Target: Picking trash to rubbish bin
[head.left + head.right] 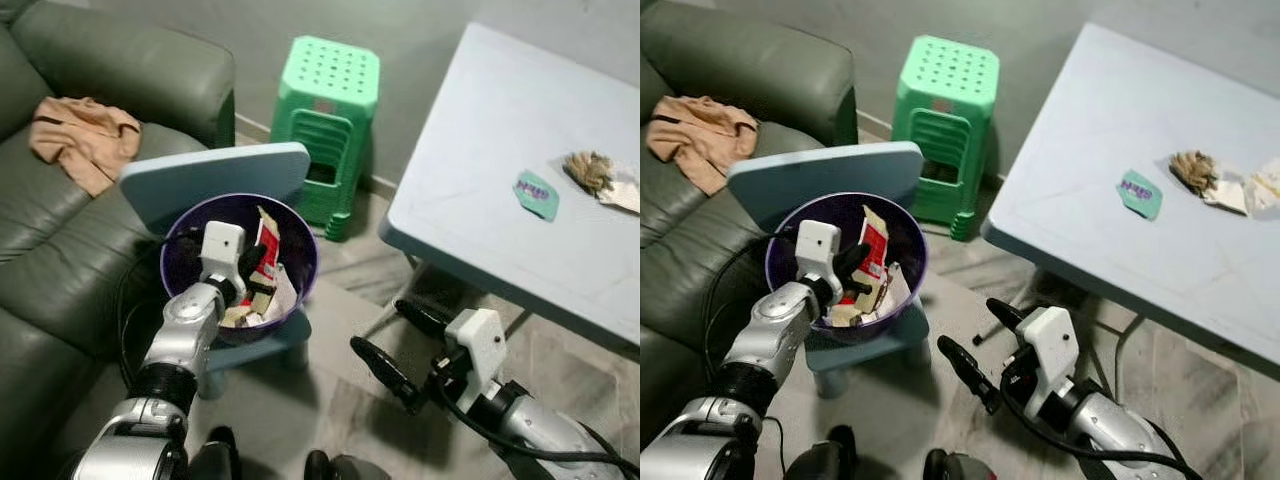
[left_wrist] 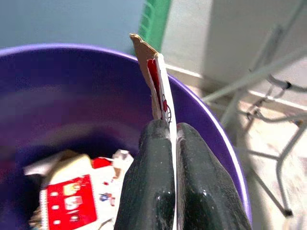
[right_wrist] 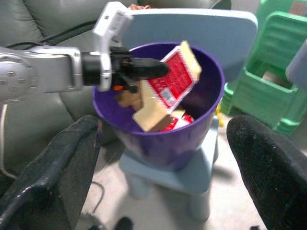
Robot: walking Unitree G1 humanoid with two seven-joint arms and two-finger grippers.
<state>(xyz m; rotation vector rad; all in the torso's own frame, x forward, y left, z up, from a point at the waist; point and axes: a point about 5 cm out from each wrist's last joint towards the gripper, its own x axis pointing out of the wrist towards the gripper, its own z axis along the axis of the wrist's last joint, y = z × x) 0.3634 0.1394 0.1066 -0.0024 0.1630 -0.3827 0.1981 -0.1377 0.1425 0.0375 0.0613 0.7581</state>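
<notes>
Left gripper (image 1: 255, 268) clamps a red carton (image 3: 175, 76) directly above the purple bin (image 3: 201, 122), long axis upright. Right gripper (image 1: 395, 345) hangs with fingers apart beside the table edge (image 1: 440, 255).

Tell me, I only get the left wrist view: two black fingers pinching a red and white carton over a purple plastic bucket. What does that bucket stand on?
Observer: The purple plastic bucket, where the left gripper holds the red and white carton, stands on a small pale blue seat in front of the grey-green sofa.
Operator: Is the other arm busy?
Observer: No. The right gripper hangs at table height, open and empty, by the white table.
Operator: Any rubbish waiting?
Observer: Yes, a teal wrapper and a brown crumpled wad lie on that table.
</notes>
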